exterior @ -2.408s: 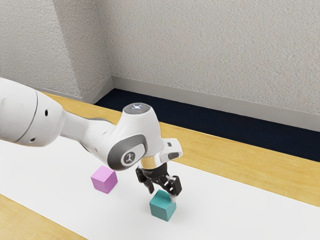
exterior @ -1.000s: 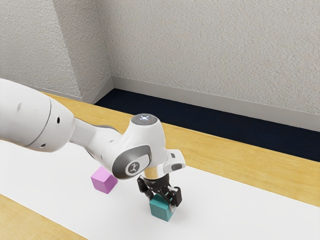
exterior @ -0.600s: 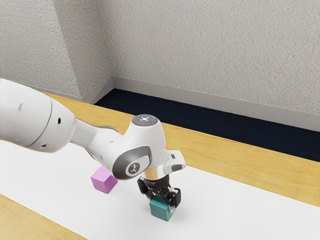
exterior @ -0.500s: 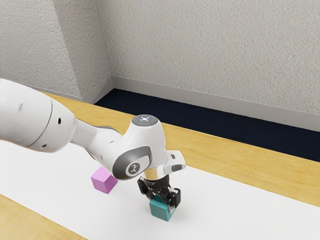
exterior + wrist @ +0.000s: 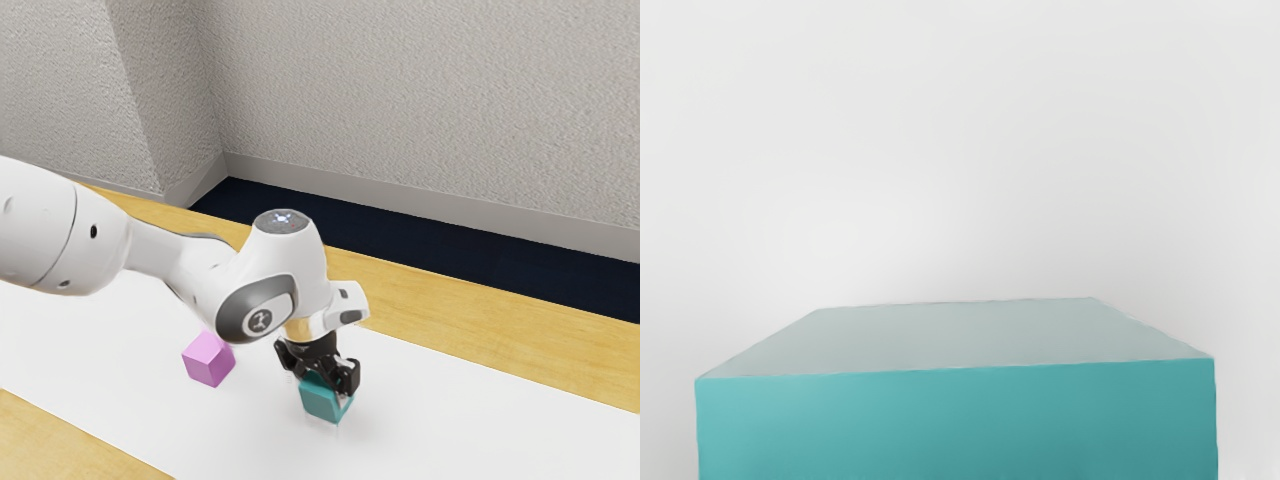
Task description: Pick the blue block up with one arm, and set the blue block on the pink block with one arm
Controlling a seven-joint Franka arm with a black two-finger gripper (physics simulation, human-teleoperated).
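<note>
The blue-green block (image 5: 323, 401) hangs a little above the white mat, held between the black fingers of my gripper (image 5: 324, 385), which is shut on it. Its shadow falls on the mat just beneath it. In the wrist view the same block (image 5: 960, 400) sits large and close under my hand, with plain white mat beyond it. The pink block (image 5: 208, 359) rests on the mat toward the exterior view's left of the held block, about two block widths away and partly behind my arm.
The white mat (image 5: 480, 420) runs across a wooden table (image 5: 500, 320). Behind the table lie a dark floor strip and textured walls. Open mat stretches toward the exterior view's right of the gripper.
My gripper came down over the blue block, shut on it, and has now lifted it slightly off the mat. The pink block has stayed put.
</note>
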